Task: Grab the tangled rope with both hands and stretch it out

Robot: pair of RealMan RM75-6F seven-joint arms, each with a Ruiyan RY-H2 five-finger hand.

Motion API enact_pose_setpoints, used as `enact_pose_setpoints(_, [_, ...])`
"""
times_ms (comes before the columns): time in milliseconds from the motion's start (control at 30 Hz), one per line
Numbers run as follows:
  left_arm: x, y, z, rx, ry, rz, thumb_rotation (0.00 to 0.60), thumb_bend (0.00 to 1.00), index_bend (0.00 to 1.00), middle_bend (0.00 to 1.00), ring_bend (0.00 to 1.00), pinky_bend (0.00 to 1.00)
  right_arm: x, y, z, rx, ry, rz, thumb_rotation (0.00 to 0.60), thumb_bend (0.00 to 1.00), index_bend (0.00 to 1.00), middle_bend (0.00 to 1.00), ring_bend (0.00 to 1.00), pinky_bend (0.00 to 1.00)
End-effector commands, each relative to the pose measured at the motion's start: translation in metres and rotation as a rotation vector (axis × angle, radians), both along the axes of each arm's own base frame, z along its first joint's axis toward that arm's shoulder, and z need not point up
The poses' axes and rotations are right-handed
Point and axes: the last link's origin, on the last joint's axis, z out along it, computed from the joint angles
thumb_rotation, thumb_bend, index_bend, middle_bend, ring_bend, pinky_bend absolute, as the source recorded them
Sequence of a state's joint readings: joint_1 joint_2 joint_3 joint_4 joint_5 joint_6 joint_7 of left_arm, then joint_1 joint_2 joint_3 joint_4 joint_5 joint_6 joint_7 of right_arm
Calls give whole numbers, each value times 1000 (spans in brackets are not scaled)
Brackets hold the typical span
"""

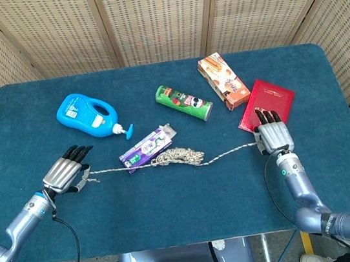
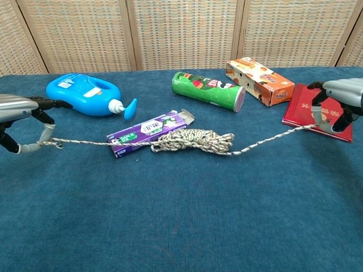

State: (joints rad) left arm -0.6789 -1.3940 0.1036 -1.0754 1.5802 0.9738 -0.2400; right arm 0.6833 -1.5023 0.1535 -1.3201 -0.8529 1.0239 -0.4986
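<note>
Faintly legible: purple box (image 2: 150,132) print, red book (image 1: 267,101) gold characters unreadable.

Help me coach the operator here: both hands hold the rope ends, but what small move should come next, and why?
Probably draw the left hand and right hand a little further apart. The rope is nearly taut on the left, but a tangled bundle lies beside the purple box and the right stretch sags slightly.

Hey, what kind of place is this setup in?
Probably an indoor robot test station, not a home: a table covered in dark blue felt, woven wicker screen panels closing it in, and assorted props such as a blue detergent bottle and green chip can.
</note>
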Motion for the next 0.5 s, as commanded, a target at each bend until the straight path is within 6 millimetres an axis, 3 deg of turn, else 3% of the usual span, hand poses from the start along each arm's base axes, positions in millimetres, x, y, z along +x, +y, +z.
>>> enact_pose_setpoints(33, [0, 0, 0, 0, -1, 0, 600, 503, 758, 0, 0, 0, -3, 0, 2, -20, 45, 1, 600, 434, 698, 0, 0, 0])
enact_pose_setpoints(133, [1, -2, -1, -6, -4, 3, 600, 503, 734, 0, 0, 0, -2, 2, 2, -8, 32, -9, 600, 434, 692, 0, 0, 0])
enact_pose_setpoints(167, [1, -3, -1, -8, -6, 5, 600, 499, 655, 0, 0, 0, -2, 2, 2, -5, 27, -8, 600, 399, 635, 0, 0, 0])
enact_pose_setpoints(233, [1, -4, -1, -14, -13, 14, 600, 378, 350, 0, 0, 0, 0, 4, 2, 2, -9, -8, 600, 224, 415, 0, 0, 0])
enact_pose_setpoints(267, [1, -4, -1, -15, -18, 18, 600, 251, 160, 0, 0, 0, 1, 4, 2, 3, -26, -7, 600, 99, 256, 0, 0, 0])
enact_pose_setpoints(300, [1, -5, 0, -16, -26, 22, 600, 115, 38, 0, 0, 0, 2, 5, 3, 4, -48, -4, 600, 24, 137, 0, 0, 0])
enact_pose_setpoints(367, [1, -7, 3, -14, -36, 30, 600, 12, 0, 0, 0, 0, 3, 6, 5, 3, -66, 6, 600, 0, 32, 0, 0, 0])
enact_pose_setpoints(500, [1, -12, 11, -5, -71, 52, 600, 0, 0, 0, 0, 0, 6, 9, 11, -15, -109, 35, 600, 0, 0, 0, 0, 0])
